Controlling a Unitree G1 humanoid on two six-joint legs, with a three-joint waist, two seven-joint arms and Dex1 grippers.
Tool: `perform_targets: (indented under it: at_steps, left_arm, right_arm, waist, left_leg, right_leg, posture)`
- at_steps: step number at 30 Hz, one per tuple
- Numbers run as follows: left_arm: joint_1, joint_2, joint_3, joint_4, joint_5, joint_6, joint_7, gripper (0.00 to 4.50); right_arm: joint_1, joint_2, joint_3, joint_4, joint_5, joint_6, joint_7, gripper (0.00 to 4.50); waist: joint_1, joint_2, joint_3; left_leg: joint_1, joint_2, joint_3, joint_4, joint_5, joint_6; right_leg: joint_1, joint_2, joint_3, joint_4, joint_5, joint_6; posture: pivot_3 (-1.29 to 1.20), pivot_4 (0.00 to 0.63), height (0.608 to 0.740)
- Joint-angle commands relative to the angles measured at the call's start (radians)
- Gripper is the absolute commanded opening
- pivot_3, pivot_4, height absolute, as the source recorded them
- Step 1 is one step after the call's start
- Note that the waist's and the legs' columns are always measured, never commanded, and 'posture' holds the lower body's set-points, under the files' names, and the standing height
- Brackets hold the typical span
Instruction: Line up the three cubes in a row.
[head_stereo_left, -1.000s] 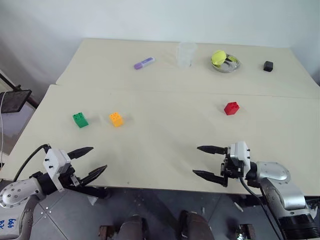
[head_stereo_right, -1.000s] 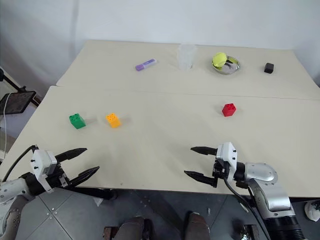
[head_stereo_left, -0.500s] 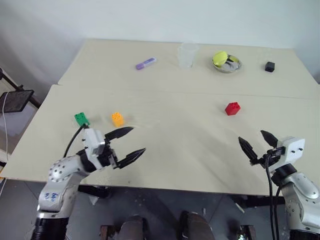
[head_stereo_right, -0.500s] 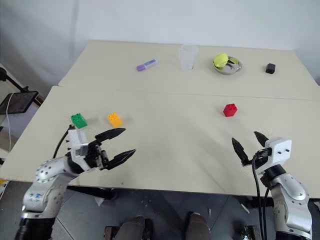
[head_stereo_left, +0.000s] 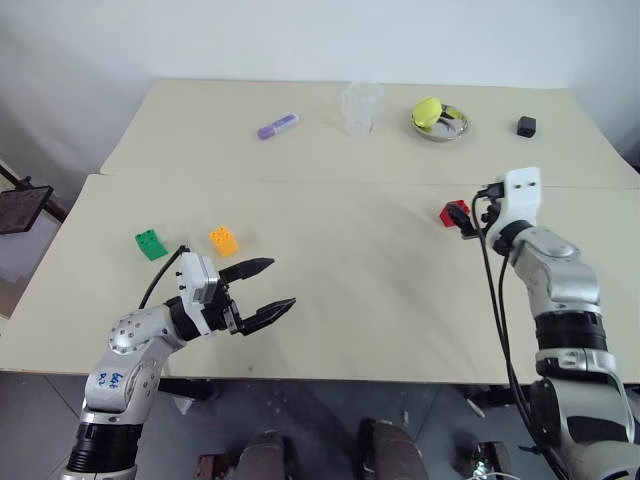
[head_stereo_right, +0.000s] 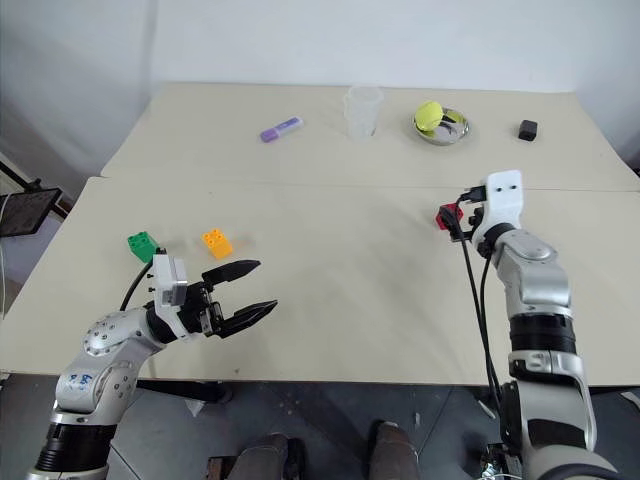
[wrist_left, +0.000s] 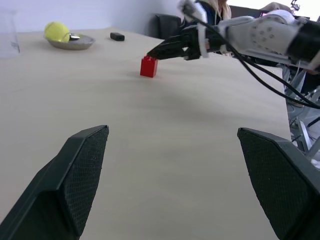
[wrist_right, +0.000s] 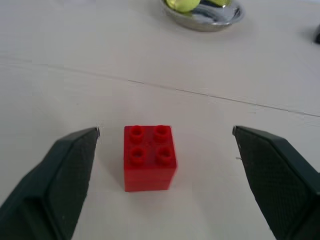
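- The right gripper (wrist_right: 165, 175), which a second ago hung at the near table edge, has been carried forward to the red cube (wrist_right: 149, 157); its fingers are spread wide, one on either side, with clear gaps to the cube.
- The red cube is seen standing on the near table (head_stereo_left: 360, 280), well apart from the green cube (head_stereo_left: 150, 245) and the orange-yellow cube (head_stereo_left: 223, 240), which lie close together at the left.
- A grasp of the red cube is judged to be imminent; no row has been formed yet.
- The left gripper (head_stereo_left: 268, 288) has been moved in towards the orange-yellow cube, its fingers held apart and nothing held.
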Motion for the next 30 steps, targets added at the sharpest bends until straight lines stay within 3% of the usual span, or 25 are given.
perform_targets:
  at_steps: [1, 3, 5, 13, 16, 20, 22, 26, 30]
  left_arm:
    - [0.015, 0.005, 0.007, -0.028, 0.009, -0.026, 0.006, 4.36]
    - [0.020, 0.005, 0.007, -0.031, 0.013, -0.030, 0.011, 4.36]
    - [0.032, 0.004, 0.016, -0.033, 0.015, -0.037, 0.017, 4.50]
    - [0.026, 0.008, 0.012, -0.011, 0.027, -0.052, 0.023, 4.50]
    - [0.024, 0.011, 0.013, 0.000, 0.035, -0.058, 0.018, 4.50]
    - [0.032, 0.020, 0.019, 0.012, 0.042, -0.067, 0.009, 4.50]
    - [0.036, 0.024, 0.023, 0.015, 0.040, -0.069, 0.005, 4.50]
    - [0.042, 0.036, 0.027, 0.028, 0.040, -0.073, -0.003, 4.50]
    - [0.050, 0.041, 0.031, 0.022, 0.037, -0.074, -0.001, 4.50]
  right_arm:
    - [-0.056, -0.002, 0.008, 0.143, -0.047, -0.085, -0.011, 4.50]
    - [-0.082, 0.000, 0.002, 0.205, -0.050, -0.116, -0.010, 4.50]
    - [-0.105, 0.005, 0.008, 0.260, -0.049, -0.162, 0.032, 4.09]
    - [-0.130, 0.013, 0.038, 0.336, -0.063, -0.285, 0.157, 1.50]
    - [-0.109, 0.005, 0.067, 0.288, -0.046, -0.363, 0.326, 1.49]
    - [0.002, -0.010, 0.151, -0.006, 0.116, -0.368, 0.828, 1.49]
    - [0.043, -0.033, 0.206, -0.100, 0.136, -0.362, 0.976, 1.49]
    - [0.059, -0.064, 0.342, -0.126, 0.046, -0.367, 1.101, 1.49]
    - [0.039, -0.039, 0.379, -0.026, -0.009, -0.445, 1.106, 1.49]
  waist:
    - [0.000, 0.000, 0.000]
    - [0.000, 0.000, 0.000]
    - [-0.002, 0.000, 0.000]
    - [-0.003, 0.000, 0.000]
    - [-0.002, 0.000, 0.000]
    - [-0.002, 0.001, 0.000]
    - [-0.001, 0.001, 0.000]
    - [0.001, 0.001, 0.000]
    - [0.000, 0.000, 0.000]
  left_leg:
    - [0.000, 0.000, 0.000, 0.000, 0.000, 0.000]
    - [0.000, 0.000, 0.000, 0.000, 0.000, 0.000]
    - [0.000, 0.000, 0.000, 0.000, 0.000, 0.000]
    - [0.000, 0.002, 0.001, 0.000, 0.000, 0.000]
    - [0.000, 0.002, 0.001, 0.000, 0.000, 0.000]
    - [0.000, 0.003, 0.000, 0.000, -0.001, -0.001]
    - [0.000, 0.004, 0.000, 0.000, -0.001, -0.002]
    - [0.000, 0.004, 0.001, 0.001, -0.001, -0.002]
    - [0.000, 0.004, 0.001, 0.002, -0.001, -0.002]
  right_leg:
    - [0.000, 0.000, 0.000, 0.000, 0.000, 0.000]
    - [0.000, 0.000, 0.000, 0.000, 0.000, 0.000]
    - [0.000, 0.000, 0.000, 0.000, 0.000, 0.000]
    - [0.000, 0.001, 0.001, 0.000, 0.000, 0.000]
    - [0.000, 0.001, 0.001, -0.001, 0.000, 0.000]
    - [0.000, 0.003, 0.001, -0.001, 0.000, 0.000]
    - [0.000, 0.004, 0.000, -0.001, 0.000, 0.000]
    - [0.000, 0.004, 0.001, -0.001, 0.000, 0.000]
    - [0.000, 0.004, 0.001, -0.001, 0.000, 0.000]
  posture:
    - [0.00, 0.150, 0.740]
    - [0.00, 0.150, 0.740]
    - [0.00, 0.150, 0.740]
    - [0.00, 0.150, 0.740]
    - [0.00, 0.150, 0.740]
    - [0.00, 0.150, 0.740]
    - [0.00, 0.150, 0.740]
    - [0.00, 0.150, 0.740]
    - [0.00, 0.150, 0.740]
